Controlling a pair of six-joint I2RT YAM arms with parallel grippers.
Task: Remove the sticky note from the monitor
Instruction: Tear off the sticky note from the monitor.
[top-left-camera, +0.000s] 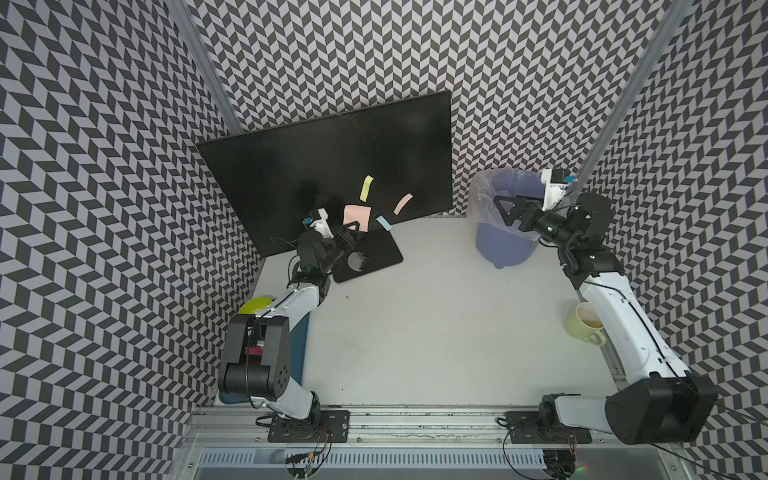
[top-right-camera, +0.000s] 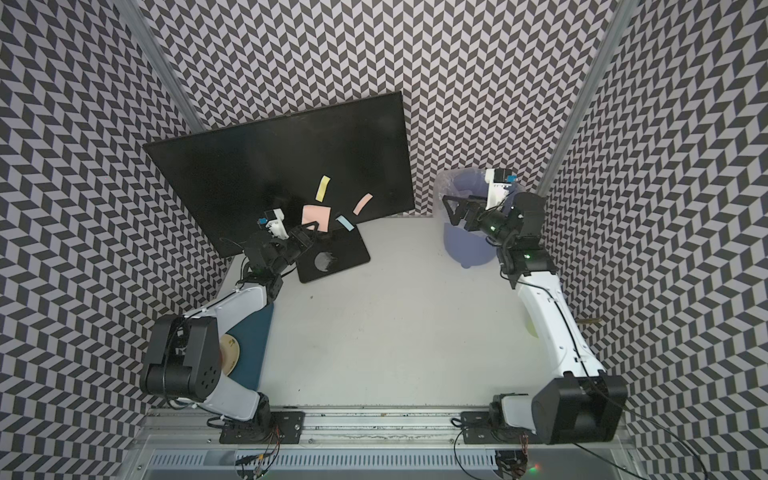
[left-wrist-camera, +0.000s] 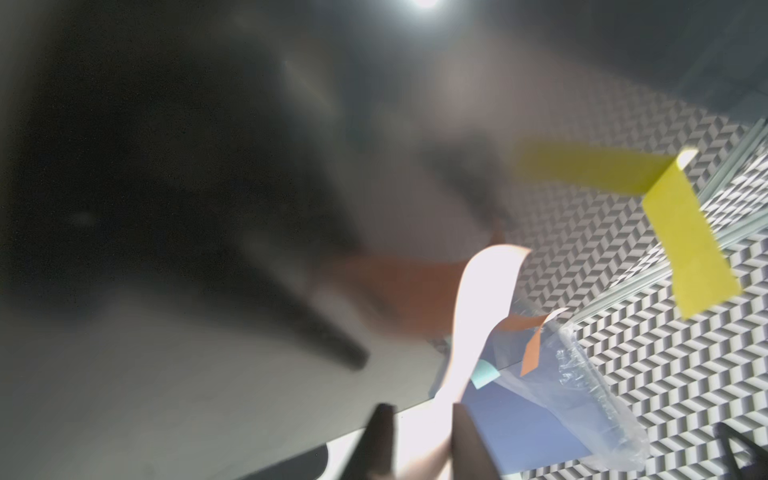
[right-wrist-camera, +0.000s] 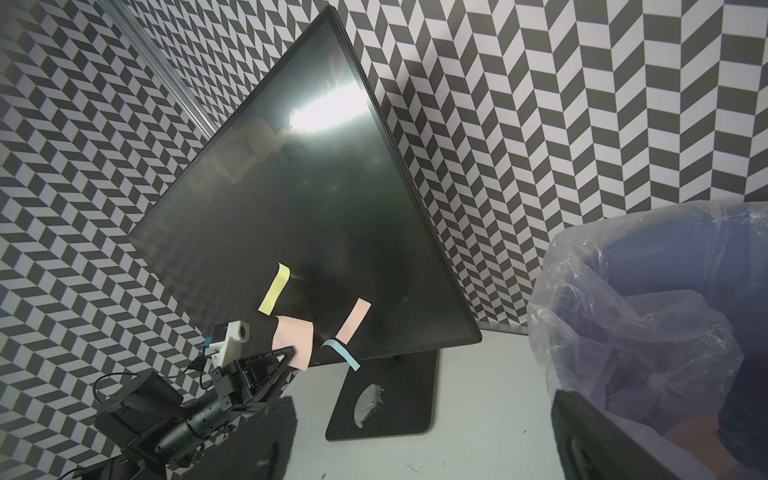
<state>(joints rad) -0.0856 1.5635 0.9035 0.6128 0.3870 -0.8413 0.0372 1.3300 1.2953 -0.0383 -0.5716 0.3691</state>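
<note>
- Black monitor (top-left-camera: 332, 166): stands at 11 o'clock on the white table (top-left-camera: 415, 332). The screen is dark, and its base plate (top-left-camera: 374, 257) lies flat on the tabletop.
- Large pink sticky note (top-left-camera: 357, 216): stuck at 5 o'clock on the screen, near the bottom bezel. Its lower part curls away from the glass.
- Yellow strip (top-left-camera: 366, 188): on the screen at 12 o'clock of the large pink sticky note.
- Narrow pink strip (top-left-camera: 403, 203): on the screen at 2 o'clock of that note.
- Blue strip (top-left-camera: 384, 223): at 4 o'clock of it, at the bezel.
- Left gripper (top-left-camera: 353, 227): at the note's lower edge. In the left wrist view its fingers (left-wrist-camera: 380, 440) stand close together with the pink paper between them, not yet pinched.
- Right gripper (top-left-camera: 505, 208): hangs above the bin (top-left-camera: 498, 249), its jaws spread wide with nothing between them.
- Bin: blue with a clear liner, at 1 o'clock on the table.
- Pale green mug (top-left-camera: 584, 328): at 3 o'clock, beside the right arm.
</note>
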